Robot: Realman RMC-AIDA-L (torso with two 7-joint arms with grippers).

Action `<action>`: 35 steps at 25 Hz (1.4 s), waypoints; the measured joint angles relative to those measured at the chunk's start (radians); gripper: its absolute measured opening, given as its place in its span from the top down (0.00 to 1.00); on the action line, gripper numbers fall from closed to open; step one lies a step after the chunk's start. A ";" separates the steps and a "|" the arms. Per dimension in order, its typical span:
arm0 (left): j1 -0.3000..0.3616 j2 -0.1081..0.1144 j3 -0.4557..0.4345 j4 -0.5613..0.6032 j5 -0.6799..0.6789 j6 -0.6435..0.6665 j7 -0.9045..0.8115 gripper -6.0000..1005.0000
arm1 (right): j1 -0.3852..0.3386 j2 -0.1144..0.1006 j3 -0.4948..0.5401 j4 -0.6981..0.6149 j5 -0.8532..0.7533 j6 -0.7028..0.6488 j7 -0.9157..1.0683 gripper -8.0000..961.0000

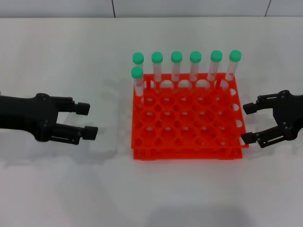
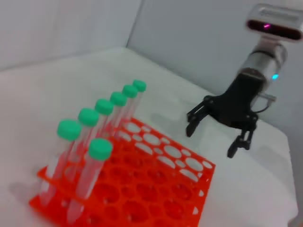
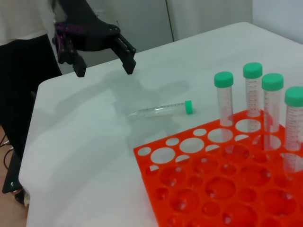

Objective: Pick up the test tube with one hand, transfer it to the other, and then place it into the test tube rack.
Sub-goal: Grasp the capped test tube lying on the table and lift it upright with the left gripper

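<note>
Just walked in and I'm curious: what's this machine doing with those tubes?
Nothing is held yet. Both grippers, left and right, hover open on either side of the orange rack, which holds seven green-capped tubes along its far edge. Another tube lies loose on the table near the left gripper, not yet picked up.

White table (image 1: 57, 189), carrying an orange-red test tube rack (image 1: 189, 153) standing flat near its middle. Also bearing one green-capped test tube (image 3: 161, 110), lying on its side just beside the rack.
</note>
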 joint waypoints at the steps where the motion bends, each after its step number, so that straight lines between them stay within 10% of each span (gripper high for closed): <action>1: -0.004 0.000 0.000 0.013 0.012 0.002 -0.040 0.16 | -0.001 0.000 0.000 0.000 0.000 0.001 -0.001 0.10; 15: -0.098 -0.021 -0.001 0.225 0.286 0.027 -0.554 0.19 | -0.007 0.000 0.000 -0.001 0.003 0.017 -0.013 0.10; 35: -0.173 -0.036 0.015 0.195 0.619 -0.057 -0.711 0.28 | -0.005 0.020 0.000 -0.037 0.002 0.020 -0.015 0.09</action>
